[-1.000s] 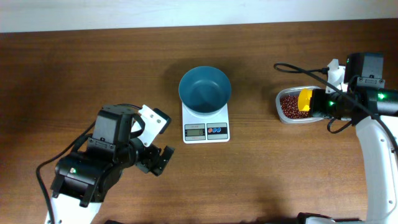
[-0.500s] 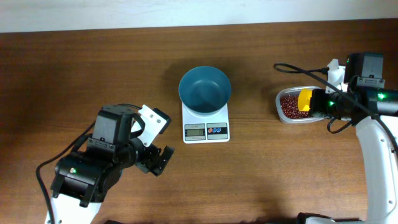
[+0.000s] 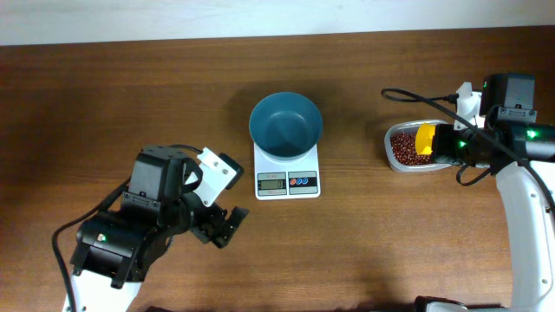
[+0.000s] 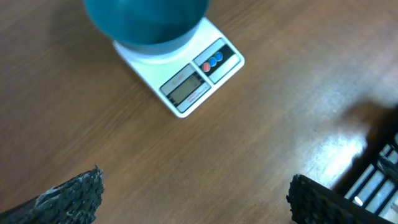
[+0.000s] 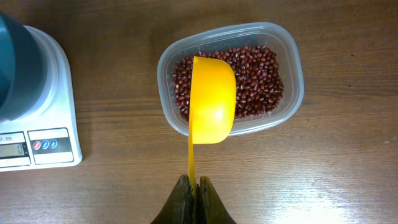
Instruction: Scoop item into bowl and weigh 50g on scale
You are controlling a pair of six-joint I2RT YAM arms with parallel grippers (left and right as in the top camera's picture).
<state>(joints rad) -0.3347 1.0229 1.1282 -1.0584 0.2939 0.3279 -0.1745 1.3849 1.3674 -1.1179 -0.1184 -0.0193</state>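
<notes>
The teal-blue bowl (image 3: 285, 126) stands empty on the white scale (image 3: 287, 178) at the table's middle; both also show in the left wrist view, bowl (image 4: 146, 22) and scale (image 4: 193, 81). Red-brown beans (image 5: 255, 81) fill a clear plastic tub (image 5: 292, 68) at the right (image 3: 401, 149). My right gripper (image 5: 194, 186) is shut on the handle of a yellow scoop (image 5: 211, 99), whose cup hangs over the tub's left half, turned on its side. My left gripper (image 4: 193, 199) is open and empty over bare table, in front and left of the scale.
The wooden table (image 3: 364, 243) runs to a pale wall strip at the back. A black cable (image 3: 416, 95) loops over the table behind the tub. The right arm's body (image 3: 529, 199) lies along the right edge.
My left gripper has shifted slightly to the right and turned a little. The right arm, scoop and bowl have not moved.
</notes>
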